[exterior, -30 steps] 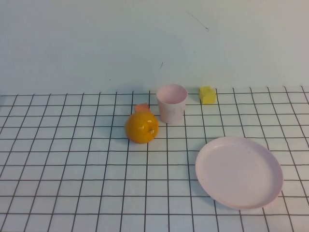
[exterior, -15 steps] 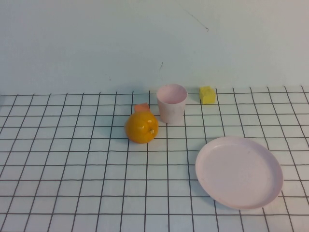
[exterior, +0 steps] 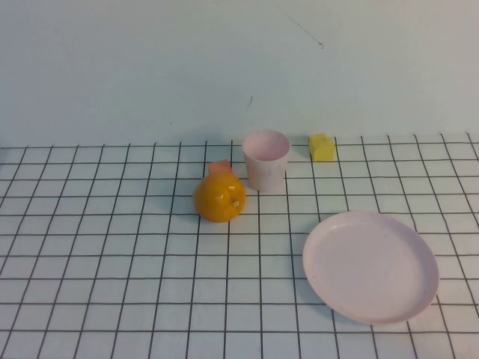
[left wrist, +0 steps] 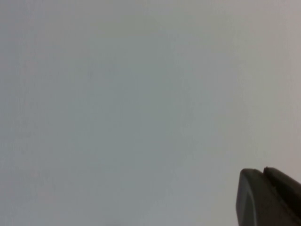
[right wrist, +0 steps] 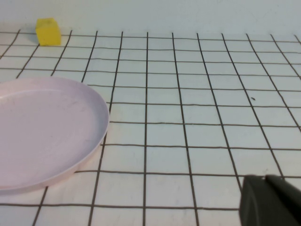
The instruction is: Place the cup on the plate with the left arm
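Note:
The pale pink cup (exterior: pixel 266 159) stands upright at the back of the gridded table, just right of an orange (exterior: pixel 220 197). The pale pink plate (exterior: pixel 370 265) lies empty at the front right; it also shows in the right wrist view (right wrist: pixel 42 129). Neither arm shows in the high view. My left gripper (left wrist: pixel 262 170) shows only as dark fingertips pressed together against a blank pale wall, away from the cup. My right gripper (right wrist: pixel 264 177) is shut and empty, low over the table to the right of the plate.
A small yellow block (exterior: pixel 322 146) sits at the back, right of the cup, also in the right wrist view (right wrist: pixel 48 31). A small orange block (exterior: pixel 219 167) lies behind the orange. A pale wall (exterior: pixel 239 67) closes off the back of the table.

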Controlling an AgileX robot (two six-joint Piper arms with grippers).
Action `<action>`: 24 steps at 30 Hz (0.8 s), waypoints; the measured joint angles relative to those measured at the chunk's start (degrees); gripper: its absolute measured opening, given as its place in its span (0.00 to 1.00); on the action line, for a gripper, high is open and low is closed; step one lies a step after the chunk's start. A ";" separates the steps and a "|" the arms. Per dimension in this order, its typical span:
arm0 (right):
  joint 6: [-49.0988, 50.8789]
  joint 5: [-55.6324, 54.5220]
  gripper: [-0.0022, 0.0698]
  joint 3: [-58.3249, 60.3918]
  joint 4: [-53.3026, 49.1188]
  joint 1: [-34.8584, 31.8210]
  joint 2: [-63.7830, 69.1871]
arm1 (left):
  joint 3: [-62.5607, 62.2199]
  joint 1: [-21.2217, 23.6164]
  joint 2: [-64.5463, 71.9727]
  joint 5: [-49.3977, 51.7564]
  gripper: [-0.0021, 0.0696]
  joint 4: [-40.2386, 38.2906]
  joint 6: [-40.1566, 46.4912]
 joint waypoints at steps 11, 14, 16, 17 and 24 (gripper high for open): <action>0.00 0.00 0.03 0.00 0.00 0.00 0.00 | -4.74 0.00 26.15 15.45 0.03 -29.44 12.40; 0.00 0.00 0.03 0.00 0.00 0.00 0.00 | -5.08 0.00 33.50 17.18 0.03 -44.15 25.42; 0.00 0.00 0.03 0.00 0.00 0.00 0.00 | -6.44 0.00 38.74 17.98 0.03 -51.03 32.26; 0.00 0.00 0.03 0.00 0.00 0.00 0.00 | -7.75 0.00 41.75 18.43 0.03 -53.13 34.64; 0.00 0.00 0.03 0.00 0.00 0.00 0.00 | -23.82 -6.76 61.75 18.99 0.03 -51.74 37.53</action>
